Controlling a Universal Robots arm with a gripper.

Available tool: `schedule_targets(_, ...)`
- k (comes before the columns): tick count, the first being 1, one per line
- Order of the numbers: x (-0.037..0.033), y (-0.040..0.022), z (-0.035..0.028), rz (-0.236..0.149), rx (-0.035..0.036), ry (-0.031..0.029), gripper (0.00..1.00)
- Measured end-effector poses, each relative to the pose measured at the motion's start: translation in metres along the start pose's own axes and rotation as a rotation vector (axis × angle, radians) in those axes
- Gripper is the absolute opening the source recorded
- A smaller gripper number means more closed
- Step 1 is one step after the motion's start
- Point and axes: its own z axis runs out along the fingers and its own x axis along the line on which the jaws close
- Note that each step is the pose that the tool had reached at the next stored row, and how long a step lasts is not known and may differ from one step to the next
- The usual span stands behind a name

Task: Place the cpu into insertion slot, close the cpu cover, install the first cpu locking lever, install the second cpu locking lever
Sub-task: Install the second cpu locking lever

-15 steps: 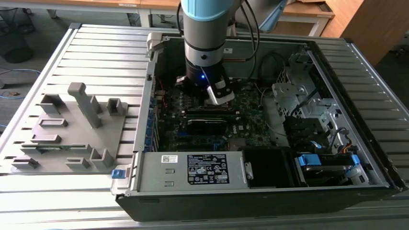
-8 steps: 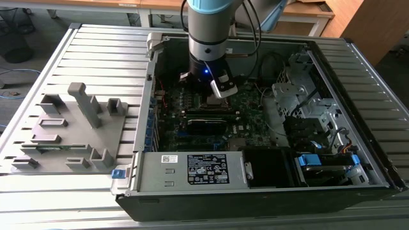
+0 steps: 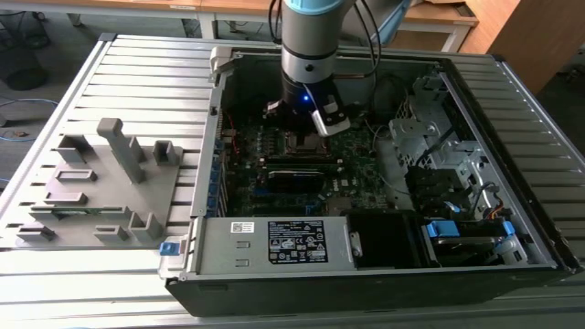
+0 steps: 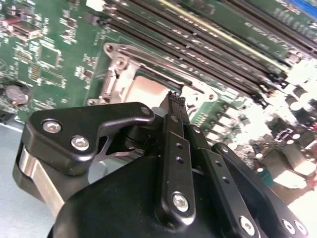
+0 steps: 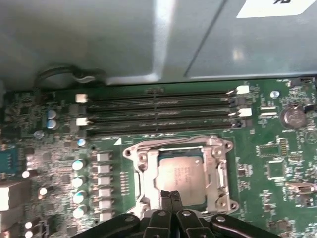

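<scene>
Fingers of the gripper point(image 5: 171, 194) are pressed together, holding nothing, tips at the near edge of the one cpu point(image 5: 181, 177), which sits in the insertion slot point(image 5: 143, 186) at lower centre of the first wrist view, cpu cover point(image 5: 218, 148) framing it. Four memory slots point(image 5: 158, 113) lie just above.

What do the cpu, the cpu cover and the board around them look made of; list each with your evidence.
The cpu: dull grey metal face, matte with a soft sheen, probably plated.
The cpu cover: thin bright silvery sheet metal, likely steel; its edges glint.
The circuit board: green lacquered laminate, slightly glossy, studded with soldered parts.
The gripper, fingers together at the socket's edge: matte black metal, bolted.
</scene>
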Motion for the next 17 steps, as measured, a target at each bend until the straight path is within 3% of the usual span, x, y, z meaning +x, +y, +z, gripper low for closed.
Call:
schedule_targets(3, -0.0046, 0.0034, 0.0006, 0.0, 0.0055, -0.0003, 0.11)
schedule_targets(8, -0.0052, 0.0089, 0.0009, -0.001, 0.0157, -0.0011, 0.11)
schedule_targets(17, -0.009, 0.0104, 0.0002, 0.0, 0.021, -0.001, 0.11)
